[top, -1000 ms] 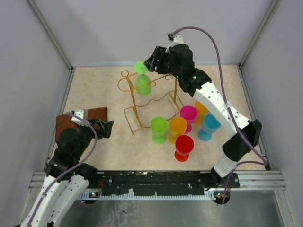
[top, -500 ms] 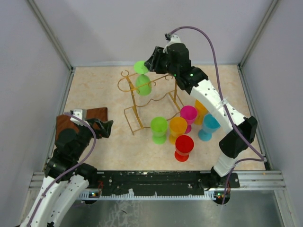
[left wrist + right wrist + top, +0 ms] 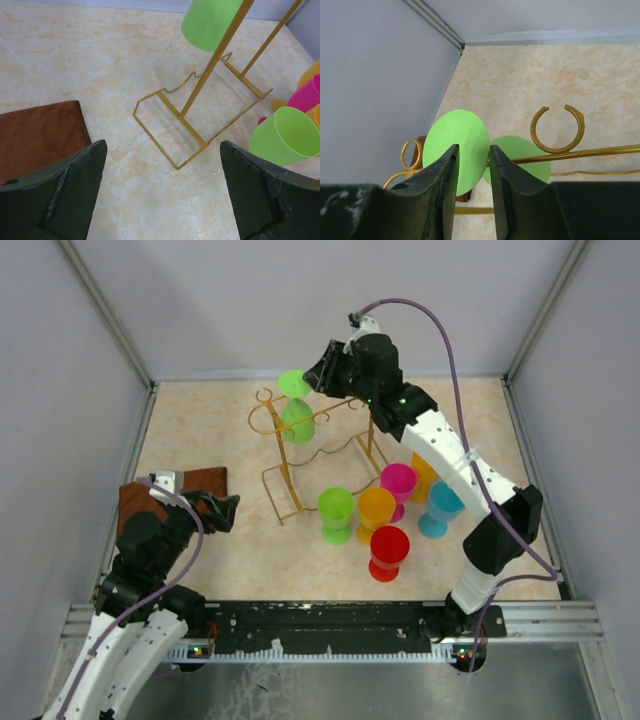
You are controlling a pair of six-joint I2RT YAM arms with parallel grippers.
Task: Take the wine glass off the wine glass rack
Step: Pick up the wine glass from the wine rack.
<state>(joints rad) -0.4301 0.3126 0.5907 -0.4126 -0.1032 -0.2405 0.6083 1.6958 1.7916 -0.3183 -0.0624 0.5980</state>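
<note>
Compared with a second ago, the right gripper (image 3: pixel 472 148) has pushed further in over the gold wire wine glass rack (image 3: pixel 209 65), and its jaws have drawn in to a narrow gap. The round foot of the lime-green plastic wine glass (image 3: pixel 298 422) shows in that gap; whether the pads are touching it cannot be told. The glass itself has slid slightly to the left along the top rails. It hangs upside down between the two curled-end rails, foot above and bowl below. Nothing else has shifted.

The left gripper (image 3: pixel 164 197) hovers well above the beige marbled table (image 3: pixel 200 430), near the rack's base frame, with its jaws spread wide and nothing between them. One brown cloth (image 3: pixel 40 132) lies just beside it.

There is one rack, and one glass hangs on it. Six more plastic glasses stand upright in a cluster to the right of the rack: a green one (image 3: pixel 336 511), an orange one (image 3: pixel 376 506), a magenta one (image 3: pixel 398 481), a red one (image 3: pixel 389 546), a teal one (image 3: pixel 441 506) and a yellow-orange one (image 3: pixel 424 473) partly hidden behind the right arm.
</note>
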